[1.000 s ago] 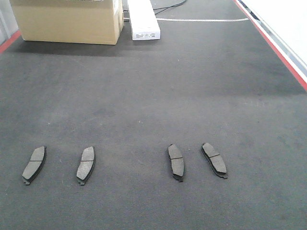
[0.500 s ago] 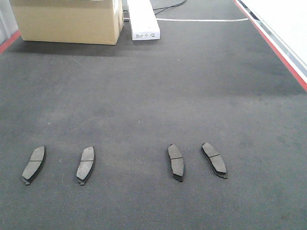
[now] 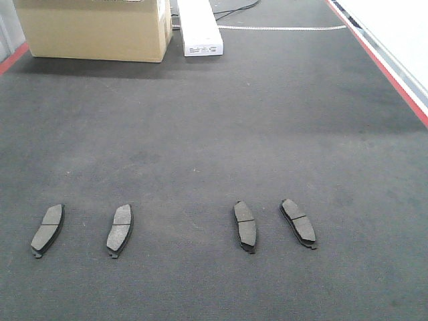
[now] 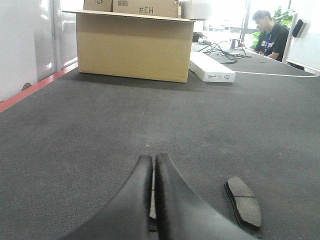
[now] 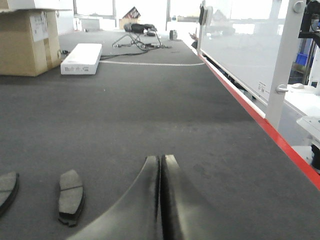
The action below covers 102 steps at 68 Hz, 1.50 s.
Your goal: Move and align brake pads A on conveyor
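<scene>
Front view: four dark grey curved brake pads (image 3: 245, 226) at 6 o'clock on charcoal felt conveyor (image 3: 214, 120) look stiff, dense, best pinched across the long edges; left gripper (image 4: 153, 162) and right gripper (image 5: 161, 162) both closed, holding nothing.

- Cardboard box (image 3: 93, 28) at far left end of the surface, "H3" printed mirrored on a second box (image 4: 145, 7) stacked behind it.
- White flat carton (image 3: 198, 27) just right of the cardboard box, cables (image 5: 135, 40) trailing behind it.
- Person in dark shirt (image 4: 270, 35) seated at a desk in the back, green plant (image 4: 286, 15) behind.
- Glass partition (image 5: 240, 45) with white post (image 5: 285, 60) on the right.
- Grey wall panel (image 4: 25, 40) left; bright daylight at the far windows (image 5: 145, 6).
</scene>
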{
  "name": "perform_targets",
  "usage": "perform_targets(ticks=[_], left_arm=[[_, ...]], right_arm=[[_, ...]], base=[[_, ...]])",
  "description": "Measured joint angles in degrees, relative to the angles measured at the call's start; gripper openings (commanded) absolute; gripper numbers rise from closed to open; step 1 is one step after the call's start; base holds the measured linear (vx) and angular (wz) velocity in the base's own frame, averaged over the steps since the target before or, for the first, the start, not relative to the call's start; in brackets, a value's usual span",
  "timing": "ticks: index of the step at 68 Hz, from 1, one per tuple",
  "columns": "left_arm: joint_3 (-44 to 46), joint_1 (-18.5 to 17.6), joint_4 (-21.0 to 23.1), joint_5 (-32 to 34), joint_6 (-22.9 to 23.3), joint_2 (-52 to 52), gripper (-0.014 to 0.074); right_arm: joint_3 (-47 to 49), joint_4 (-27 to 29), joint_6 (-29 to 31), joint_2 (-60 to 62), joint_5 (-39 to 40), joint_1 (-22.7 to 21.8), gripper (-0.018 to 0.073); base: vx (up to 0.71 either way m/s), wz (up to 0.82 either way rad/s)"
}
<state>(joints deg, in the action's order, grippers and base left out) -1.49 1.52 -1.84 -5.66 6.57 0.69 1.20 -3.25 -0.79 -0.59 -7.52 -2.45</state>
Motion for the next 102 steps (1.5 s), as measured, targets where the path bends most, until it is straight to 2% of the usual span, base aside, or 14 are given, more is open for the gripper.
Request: perform_targets(ticks=[15,102], left_arm=[[0.0,0.0,0.0,-0.1,0.0,0.0,-0.0006],[0.0,0.0,0.0,-0.1,0.0,0.0,-0.0006]], right_arm=[[-2.8,-1.2,-5.4,1.2,7.5,0.0,-0.0012],[-2.8,-1.2,-5.6,1.2,7.5,0.0,-0.0012]], base=[[0.00,0.00],[0.00,0.00]])
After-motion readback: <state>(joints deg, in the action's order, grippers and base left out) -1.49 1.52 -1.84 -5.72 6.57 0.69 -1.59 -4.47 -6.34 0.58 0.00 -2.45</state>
